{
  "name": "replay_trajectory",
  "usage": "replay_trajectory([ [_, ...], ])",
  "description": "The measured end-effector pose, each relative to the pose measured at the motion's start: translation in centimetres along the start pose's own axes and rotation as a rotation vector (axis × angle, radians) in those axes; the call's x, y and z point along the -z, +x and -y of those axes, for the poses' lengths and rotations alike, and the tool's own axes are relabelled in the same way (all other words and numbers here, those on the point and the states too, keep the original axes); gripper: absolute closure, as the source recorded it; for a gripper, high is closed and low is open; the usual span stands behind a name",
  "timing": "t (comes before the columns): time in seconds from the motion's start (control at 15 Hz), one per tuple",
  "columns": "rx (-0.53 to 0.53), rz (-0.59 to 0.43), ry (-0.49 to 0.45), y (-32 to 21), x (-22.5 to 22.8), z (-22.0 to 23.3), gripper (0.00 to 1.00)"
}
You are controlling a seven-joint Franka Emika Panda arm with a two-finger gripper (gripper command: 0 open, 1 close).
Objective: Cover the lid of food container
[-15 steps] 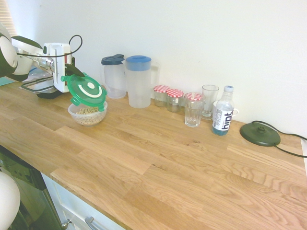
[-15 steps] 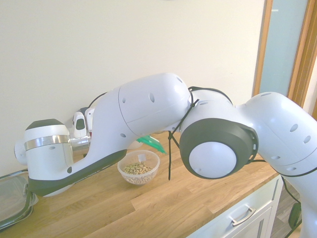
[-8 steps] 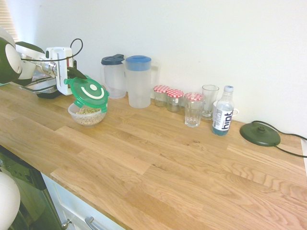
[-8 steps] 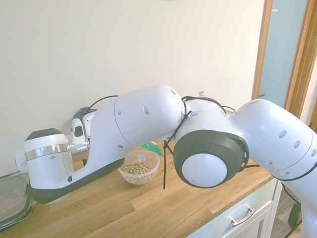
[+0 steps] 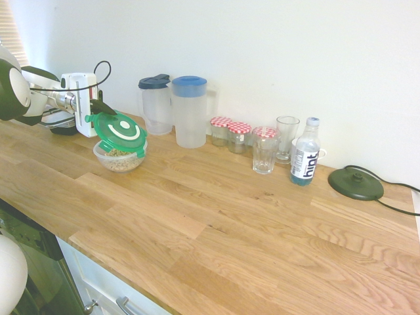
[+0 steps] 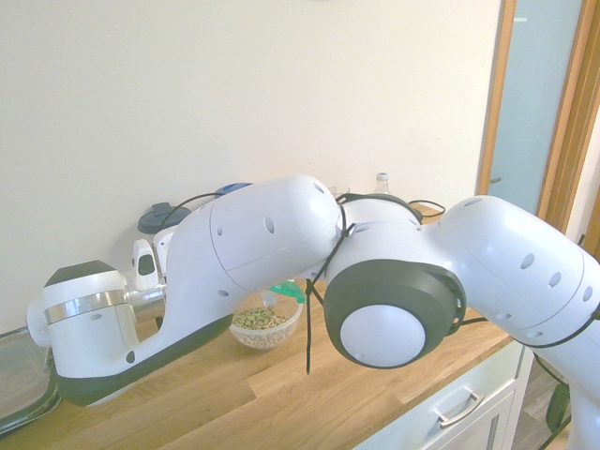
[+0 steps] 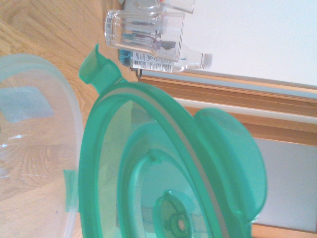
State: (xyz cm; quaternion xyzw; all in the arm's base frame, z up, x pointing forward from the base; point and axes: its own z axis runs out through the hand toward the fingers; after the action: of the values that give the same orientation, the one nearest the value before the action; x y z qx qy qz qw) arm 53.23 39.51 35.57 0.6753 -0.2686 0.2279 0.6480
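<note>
The round translucent green plastic lid (image 5: pixel 119 129) now sits lower and flatter than before, just over the small clear bowl (image 5: pixel 120 159).

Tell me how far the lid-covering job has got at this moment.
Done: the gripper is shut on the edge of the green lid and has it over the food container. In hand: the lid hangs tilted just above the bowl, its lower edge near the rim; contact cannot be told. Left: levelling it, seating it on the rim, then letting go.
</note>
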Motion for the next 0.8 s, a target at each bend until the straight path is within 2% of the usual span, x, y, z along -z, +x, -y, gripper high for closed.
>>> replay_trajectory([
  [0.53,0.016,0.007,0.064,-2.6,2.3,-0.3,0.0],
  [0.8,0.072,0.095,0.176,-3.2,3.4,-0.7,0.0],
])
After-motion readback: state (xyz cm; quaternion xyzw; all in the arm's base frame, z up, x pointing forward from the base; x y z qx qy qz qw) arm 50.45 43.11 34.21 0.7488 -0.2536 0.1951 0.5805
